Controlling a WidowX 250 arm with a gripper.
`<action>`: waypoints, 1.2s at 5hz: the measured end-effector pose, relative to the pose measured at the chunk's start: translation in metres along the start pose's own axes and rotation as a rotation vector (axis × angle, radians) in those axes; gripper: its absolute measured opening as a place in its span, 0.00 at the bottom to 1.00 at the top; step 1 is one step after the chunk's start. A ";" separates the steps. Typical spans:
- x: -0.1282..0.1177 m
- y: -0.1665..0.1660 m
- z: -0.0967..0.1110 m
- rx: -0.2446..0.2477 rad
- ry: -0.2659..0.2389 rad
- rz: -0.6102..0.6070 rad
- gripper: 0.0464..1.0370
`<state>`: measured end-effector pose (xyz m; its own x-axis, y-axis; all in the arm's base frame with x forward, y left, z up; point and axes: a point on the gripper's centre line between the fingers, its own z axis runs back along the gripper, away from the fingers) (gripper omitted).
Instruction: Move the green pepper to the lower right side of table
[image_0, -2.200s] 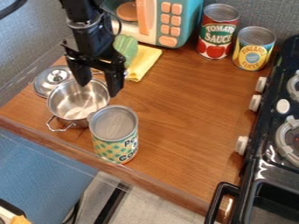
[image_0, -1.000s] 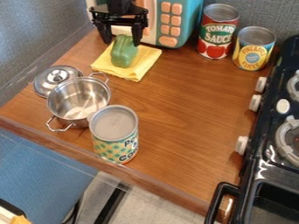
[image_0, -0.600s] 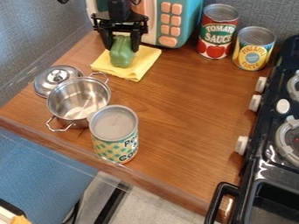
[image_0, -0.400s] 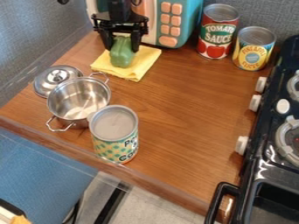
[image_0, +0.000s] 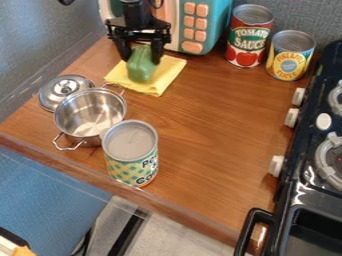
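The top edge cuts off the upper arm and the roof of the toy microwave (image_0: 220, 25). The gripper (image_0: 141, 59) covers the upper end of the green pepper (image_0: 140, 69) and part of the microwave's front. The pepper hides a patch of the yellow cloth (image_0: 162, 77). Behind the pot (image_0: 90, 115), 1 side of the lid (image_0: 50, 95) is out of sight, and the front can (image_0: 131, 165) masks the pot's lower right wall. The stove (image_0: 300, 145) runs past the right edge. At lower left, a clipped yellow-orange thing (image_0: 24, 251) is probably too small to identify.
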<state>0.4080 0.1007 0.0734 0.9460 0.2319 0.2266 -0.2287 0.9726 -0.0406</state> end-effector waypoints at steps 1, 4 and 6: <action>-0.015 -0.036 0.032 -0.060 -0.052 -0.108 0.80; -0.108 -0.118 0.047 -0.110 -0.018 -0.388 0.80; -0.151 -0.119 0.041 -0.102 0.036 -0.425 0.80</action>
<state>0.2832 -0.0507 0.0836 0.9589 -0.1909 0.2099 0.2050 0.9776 -0.0476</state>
